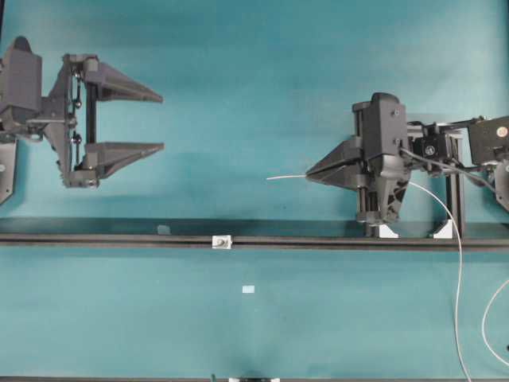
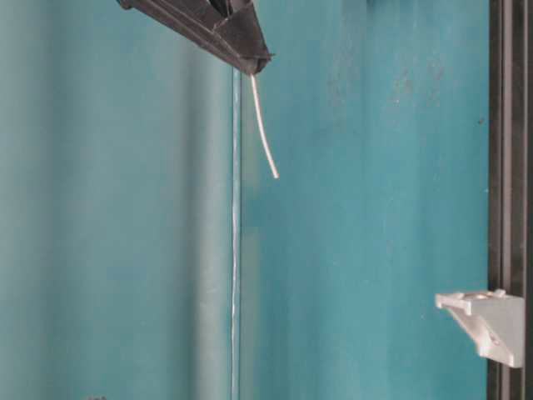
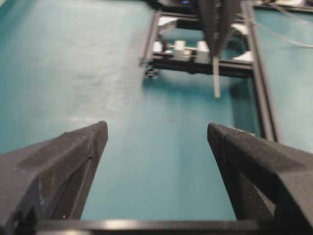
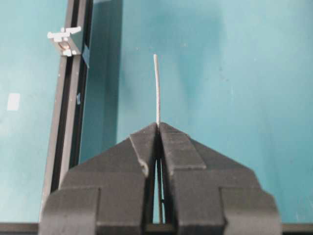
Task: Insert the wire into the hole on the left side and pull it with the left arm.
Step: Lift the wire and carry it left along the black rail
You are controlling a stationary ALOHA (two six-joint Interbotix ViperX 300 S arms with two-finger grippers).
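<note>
Right claw (image 1: 310, 177) pinched tight on the wire (image 1: 285, 177); a short, thin, whitish, slightly curved end juts left past its tips, the rest trailing right in a loose arc. Left claw (image 1: 161, 123) wide, holding nothing, well apart. Hole (image 1: 222, 241): small white block on the black rail (image 1: 95, 239), teal counter (image 1: 238, 79).

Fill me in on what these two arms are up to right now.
The right gripper is shut on the wire, with a short free end sticking out past its fingertips toward the left. The rest of the wire trails behind it in a loose arc. The hole sits in a small white block on the black rail, and the wire tip has not reached it. The left gripper is open and holds nothing, away from the block.
</note>
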